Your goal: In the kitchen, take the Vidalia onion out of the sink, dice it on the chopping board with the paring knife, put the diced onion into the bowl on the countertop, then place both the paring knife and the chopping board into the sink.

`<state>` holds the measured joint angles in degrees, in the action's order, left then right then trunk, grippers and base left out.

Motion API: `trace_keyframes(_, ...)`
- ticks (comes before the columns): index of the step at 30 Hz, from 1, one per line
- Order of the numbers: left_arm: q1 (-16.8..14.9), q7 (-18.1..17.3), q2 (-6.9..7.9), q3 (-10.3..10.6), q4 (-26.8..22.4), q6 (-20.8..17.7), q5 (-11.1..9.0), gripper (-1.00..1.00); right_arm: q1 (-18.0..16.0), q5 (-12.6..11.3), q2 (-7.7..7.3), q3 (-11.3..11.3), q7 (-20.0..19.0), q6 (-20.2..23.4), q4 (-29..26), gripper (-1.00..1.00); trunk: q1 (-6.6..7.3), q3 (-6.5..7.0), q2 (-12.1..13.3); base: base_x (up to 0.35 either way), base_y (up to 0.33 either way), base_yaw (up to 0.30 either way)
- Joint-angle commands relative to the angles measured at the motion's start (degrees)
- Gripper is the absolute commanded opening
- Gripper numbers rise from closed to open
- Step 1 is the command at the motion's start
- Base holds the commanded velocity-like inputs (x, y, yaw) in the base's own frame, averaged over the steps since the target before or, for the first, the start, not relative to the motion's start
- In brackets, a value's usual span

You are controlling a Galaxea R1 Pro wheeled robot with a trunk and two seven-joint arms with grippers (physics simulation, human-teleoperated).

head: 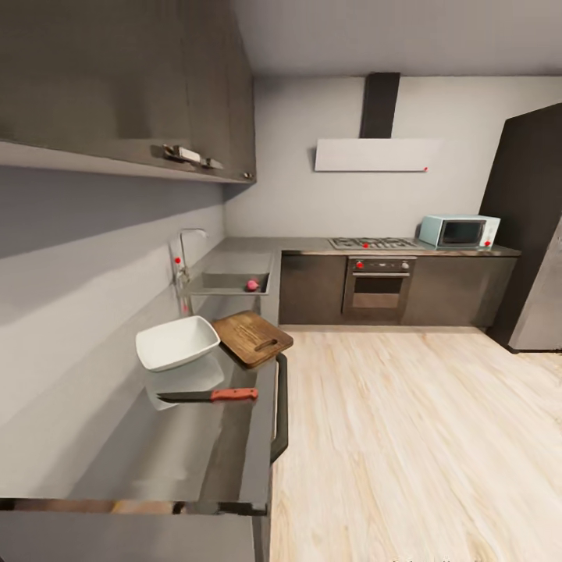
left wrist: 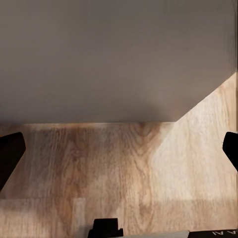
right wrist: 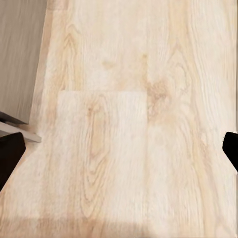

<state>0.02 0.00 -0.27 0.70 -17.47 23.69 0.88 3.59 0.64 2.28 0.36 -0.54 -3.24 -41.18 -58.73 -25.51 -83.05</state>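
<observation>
Looking down along the grey countertop (head: 133,460) at my left, I am seeing it running away from me toward the far corner, with pale wood floor (head: 406,437) spreading to its right. Nearest to me the paring knife (head: 209,396) is lying flat across the worktop, its orange-red handle pointing toward the counter's front edge and its dark blade toward the wall. Just beyond it the white bowl (head: 177,342) is sitting beside the chopping board (head: 252,338), which is lying with its slotted short end overhanging the front edge. Farther on, the sink (head: 232,283) is holding the Vidalia onion (head: 252,285), with the tap (head: 186,254) at the wall side. At the far wall a hob, oven and microwave (head: 459,231) are standing. My left pincer (left wrist: 119,148) and right pincer (right wrist: 119,148) are both hanging spread wide over the floor, pinching nothing.
</observation>
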Motion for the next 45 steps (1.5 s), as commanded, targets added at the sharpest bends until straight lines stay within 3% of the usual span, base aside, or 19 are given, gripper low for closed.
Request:
trace_keyframes(1,0.0,0.0,0.01,0.1,0.0,0.1,0.1,1.00,0.0,0.1,0.01,0.0,0.0,-0.1,0.0,1.00,0.00,0.02,0.0,0.000,0.100,-0.212)
trace_keyframes(12,0.0,-0.1,0.01,0.1,0.0,0.1,0.1,1.00,0.0,0.1,0.01,0.0,0.0,-0.1,0.0,1.00,0.00,0.48,0.0,0.000,0.227,-0.128)
trace_keyframes(28,0.0,0.1,-0.77,0.0,-0.2,0.1,0.0,1.00,0.0,0.1,-0.08,0.0,0.0,-0.1,0.0,1.00,0.00,0.57,0.0,0.000,0.020,-0.047)
trace_keyframes(45,0.0,0.2,-0.87,-0.2,-0.2,0.1,-0.1,1.00,0.0,0.2,-0.08,0.1,-0.1,-0.1,0.0,1.00,3.73,3.62,6.8,0.000,0.000,0.000)
